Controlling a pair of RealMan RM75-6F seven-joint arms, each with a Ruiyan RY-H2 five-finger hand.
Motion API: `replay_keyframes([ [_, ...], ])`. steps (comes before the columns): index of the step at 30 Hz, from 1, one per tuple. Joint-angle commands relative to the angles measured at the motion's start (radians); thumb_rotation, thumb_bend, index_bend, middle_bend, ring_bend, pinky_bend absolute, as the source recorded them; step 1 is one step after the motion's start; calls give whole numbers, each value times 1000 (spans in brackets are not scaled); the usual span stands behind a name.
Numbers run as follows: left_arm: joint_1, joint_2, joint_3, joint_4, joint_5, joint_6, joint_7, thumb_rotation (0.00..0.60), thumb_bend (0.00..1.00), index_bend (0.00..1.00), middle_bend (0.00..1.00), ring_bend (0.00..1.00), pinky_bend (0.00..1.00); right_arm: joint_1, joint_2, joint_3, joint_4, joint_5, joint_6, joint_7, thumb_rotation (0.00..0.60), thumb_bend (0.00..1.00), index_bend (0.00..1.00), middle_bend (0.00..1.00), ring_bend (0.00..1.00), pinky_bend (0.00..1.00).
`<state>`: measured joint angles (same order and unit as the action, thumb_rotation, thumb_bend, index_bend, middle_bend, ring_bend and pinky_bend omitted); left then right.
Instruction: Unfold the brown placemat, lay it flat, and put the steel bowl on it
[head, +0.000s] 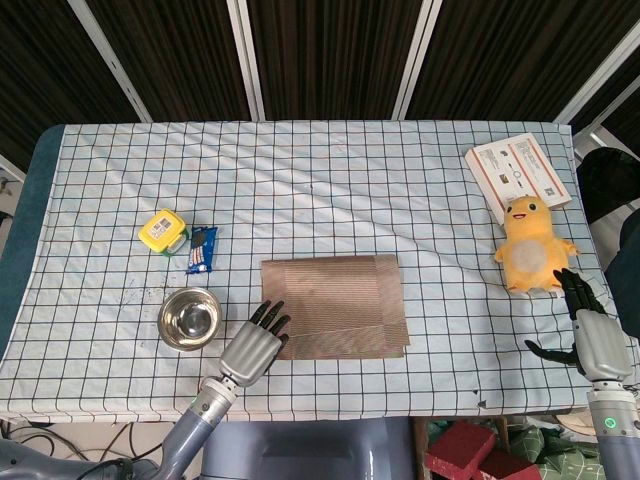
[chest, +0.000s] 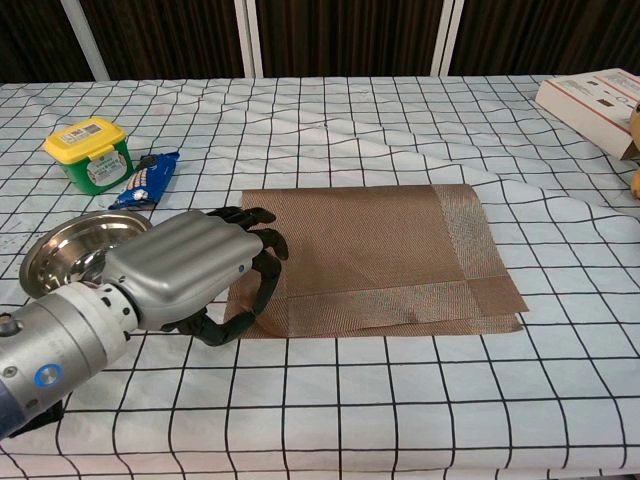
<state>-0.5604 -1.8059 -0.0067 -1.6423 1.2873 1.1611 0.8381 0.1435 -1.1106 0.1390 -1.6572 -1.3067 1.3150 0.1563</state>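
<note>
The brown placemat (head: 335, 305) (chest: 370, 250) lies folded on the checked cloth near the table's front, with a lighter woven band along its right and near edges. My left hand (head: 252, 348) (chest: 185, 270) is at its near-left corner, with fingers curled over the edge and the thumb under it, pinching the corner. The steel bowl (head: 189, 318) (chest: 70, 255) stands upright and empty just left of that hand. My right hand (head: 590, 335) hovers at the table's far right edge with its fingers spread, holding nothing. The chest view does not show it.
A yellow-lidded tub (head: 164, 231) (chest: 88, 152) and a blue snack packet (head: 202, 249) (chest: 146, 180) lie behind the bowl. At the right, a yellow plush toy (head: 533, 250) sits in front of a white box (head: 520, 175) (chest: 595, 98).
</note>
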Motion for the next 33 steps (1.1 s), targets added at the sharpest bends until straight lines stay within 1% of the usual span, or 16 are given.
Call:
replay_keyframes([
  [1,3,18,5,-45,32,14,-18,600,424,590,216,36,107,0,0,0,0,0,0,1,600,28,0,0,0,157],
  [7,6,46,13,-114,84,34,-33,600,424,590,217,36,107,-1,0,0,-1,0,1,0,600,27,0,0,0,157],
  [9,4,57,-1,-139,97,46,-39,600,420,590,218,36,107,-1,1,0,-1,0,1,0,600,30,0,0,0,157],
  [13,-2,72,-51,-167,82,58,-44,600,423,592,222,36,107,-1,0,3,-8,8,-3,12,600,46,0,0,0,157],
  [15,-9,77,-92,-173,59,63,-48,600,423,593,223,37,108,0,4,4,-6,12,-7,10,600,46,0,0,0,157],
  [16,-14,79,-122,-179,29,59,-58,600,423,593,224,37,108,1,4,5,-3,14,-6,6,600,46,0,0,0,157],
  [21,-45,94,-214,-164,-51,36,-70,600,423,593,225,37,112,4,4,11,-2,29,-14,8,600,46,0,0,0,157],
  [22,-55,98,-239,-153,-70,30,-75,600,423,593,225,37,114,4,4,13,-2,32,-15,7,600,46,0,0,0,157],
  [24,-66,101,-266,-136,-90,24,-82,600,423,594,227,41,117,4,4,14,-1,35,-15,8,600,46,0,0,0,157],
  [26,-81,100,-305,-108,-130,13,-97,600,423,595,230,53,128,4,5,15,0,38,-16,4,600,46,0,0,0,157],
  [31,-127,76,-412,-38,-274,-15,-130,600,423,596,234,58,135,4,4,14,-1,40,-16,-1,600,46,0,0,0,157],
  [32,-144,66,-445,-13,-315,-20,-139,600,423,597,235,57,135,5,4,14,-1,40,-17,-3,600,46,0,0,0,157],
  [33,-155,59,-464,5,-340,-22,-143,600,423,597,236,57,135,5,3,14,-1,41,-18,-4,600,46,0,0,0,157],
])
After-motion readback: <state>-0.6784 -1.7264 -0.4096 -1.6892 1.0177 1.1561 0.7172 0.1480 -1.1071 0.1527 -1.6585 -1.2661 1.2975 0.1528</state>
